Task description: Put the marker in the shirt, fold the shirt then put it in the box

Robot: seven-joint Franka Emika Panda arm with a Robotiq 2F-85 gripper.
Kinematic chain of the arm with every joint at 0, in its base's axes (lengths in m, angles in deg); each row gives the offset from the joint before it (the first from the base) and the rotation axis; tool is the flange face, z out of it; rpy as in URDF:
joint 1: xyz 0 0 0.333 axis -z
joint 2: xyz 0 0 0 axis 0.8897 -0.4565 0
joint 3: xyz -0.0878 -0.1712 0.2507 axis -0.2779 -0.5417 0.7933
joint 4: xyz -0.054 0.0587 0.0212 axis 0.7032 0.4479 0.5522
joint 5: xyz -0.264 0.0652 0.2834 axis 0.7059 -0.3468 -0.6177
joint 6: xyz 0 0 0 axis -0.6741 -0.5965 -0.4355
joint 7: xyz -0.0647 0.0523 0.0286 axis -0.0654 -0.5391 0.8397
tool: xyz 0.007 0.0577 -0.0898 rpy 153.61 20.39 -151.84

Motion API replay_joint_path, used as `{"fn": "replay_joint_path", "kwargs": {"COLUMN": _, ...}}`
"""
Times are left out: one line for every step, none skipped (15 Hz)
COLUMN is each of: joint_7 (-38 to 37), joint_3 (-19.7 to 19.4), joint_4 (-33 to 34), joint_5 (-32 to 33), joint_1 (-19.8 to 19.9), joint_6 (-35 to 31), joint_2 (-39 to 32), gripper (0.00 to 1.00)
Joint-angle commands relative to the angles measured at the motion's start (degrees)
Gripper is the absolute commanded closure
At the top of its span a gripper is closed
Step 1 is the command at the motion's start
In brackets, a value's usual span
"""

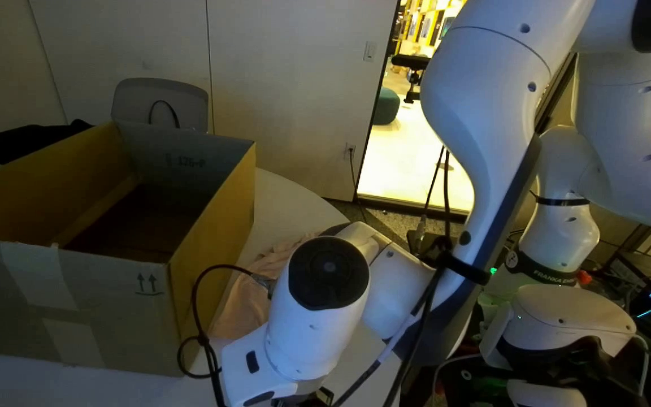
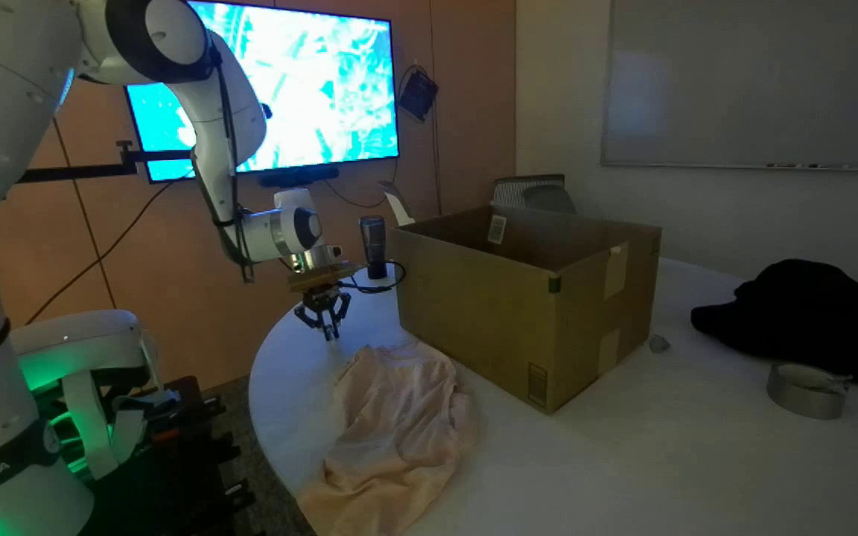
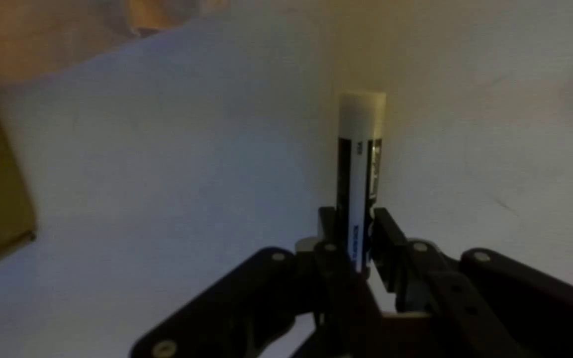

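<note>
The end effector [image 3: 355, 219] is clamped on the marker [image 3: 360, 164], gripping it between its fingertips [image 3: 387, 236], with the pale end jutting out past them. The shirt [image 2: 403, 424] (pink, rumpled, spread on the surface [image 2: 608, 461] just beside the box [image 2: 474, 320]) lies near the end effector, apart from the marker.

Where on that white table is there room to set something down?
In an exterior view, the widest bare patch of table lies between shirt, box and tape roll. A smaller one lies past the shirt's far end, under the gripper holding the marker. Crowded: the strip between shirt and box.
</note>
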Motion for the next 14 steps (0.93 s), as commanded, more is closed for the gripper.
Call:
{"fn": "replay_joint_path", "kwargs": {"joint_7": -3.75, "joint_3": -0.50, "joint_4": -3.65, "joint_5": -0.46, "joint_1": 1.78, "joint_6": 2.52, "joint_2": 5.13, "gripper": 0.95}}
{"fn": "replay_joint_path", "kwargs": {"joint_7": -5.15, "joint_3": -0.83, "joint_4": -4.42, "joint_5": -0.84, "joint_1": 2.51, "joint_6": 3.02, "joint_2": 5.98, "gripper": 0.95}}
{"fn": "replay_joint_path", "kwargs": {"joint_7": -6.70, "joint_3": -1.15, "joint_4": -5.13, "joint_5": -1.52, "joint_1": 3.42, "joint_6": 3.31, "joint_2": 6.68, "gripper": 0.95}}
{"fn": "replay_joint_path", "kwargs": {"joint_7": -7.76, "joint_3": -1.27, "joint_4": -6.23, "joint_5": -2.86, "joint_1": 4.84, "joint_6": 3.47, "joint_2": 7.65, "gripper": 0.95}}
{"fn": "replay_joint_path", "kwargs": {"joint_7": -8.70, "joint_3": -1.52, "joint_4": -6.95, "joint_5": -3.98, "joint_1": 5.89, "joint_6": 3.36, "joint_2": 8.02, "gripper": 0.95}}
{"fn": "replay_joint_path", "kwargs": {"joint_7": -9.36, "joint_3": -1.87, "joint_4": -7.87, "joint_5": -5.15, "joint_1": 7.16, "joint_6": 2.82, "joint_2": 8.60, "gripper": 0.95}}
{"fn": "replay_joint_path", "kwargs": {"joint_7": -9.37, "joint_3": -2.04, "joint_4": -8.72, "joint_5": -6.71, "joint_1": 8.87, "joint_6": 2.67, "joint_2": 9.32, "gripper": 0.95}}
{"fn": "replay_joint_path", "kwargs": {"joint_7": -10.41, "joint_3": -2.72, "joint_4": -9.28, "joint_5": -7.53, "joint_1": 9.82, "joint_6": 1.83, "joint_2": 9.28, "gripper": 0.95}}
{"fn": "replay_joint_path", "kwargs": {"joint_7": -9.84, "joint_3": -2.75, "joint_4": -9.76, "joint_5": -9.48, "joint_1": 11.81, "joint_6": 1.77, "joint_2": 9.65, "gripper": 0.95}}
{"fn": "replay_joint_path", "kwargs": {"joint_7": -10.78, "joint_3": -3.62, "joint_4": -10.20, "joint_5": -10.15, "joint_1": 12.83, "joint_6": 0.83, "joint_2": 9.52, "gripper": 0.95}}
{"fn": "replay_joint_path", "kwargs": {"joint_7": -10.98, "joint_3": -4.18, "joint_4": -10.12, "joint_5": -11.37, "joint_1": 14.20, "joint_6": 0.70, "joint_2": 9.29, "gripper": 0.95}}
{"fn": "replay_joint_path", "kwargs": {"joint_7": -11.36, "joint_3": -4.87, "joint_4": -10.06, "joint_5": -12.45, "joint_1": 15.48, "joint_6": 0.32, "joint_2": 9.03, "gripper": 0.95}}
{"fn": "replay_joint_path", "kwargs": {"joint_7": -11.92, "joint_3": -5.55, "joint_4": -9.95, "joint_5": -13.51, "joint_1": 16.59, "joint_6": -0.08, "joint_2": 8.64, "gripper": 0.95}}
{"fn": "replay_joint_path", "kwargs": {"joint_7": -12.82, "joint_3": -6.36, "joint_4": -9.70, "joint_5": -14.35, "joint_1": 17.43, "joint_6": -0.59, "joint_2": 8.06, "gripper": 0.95}}
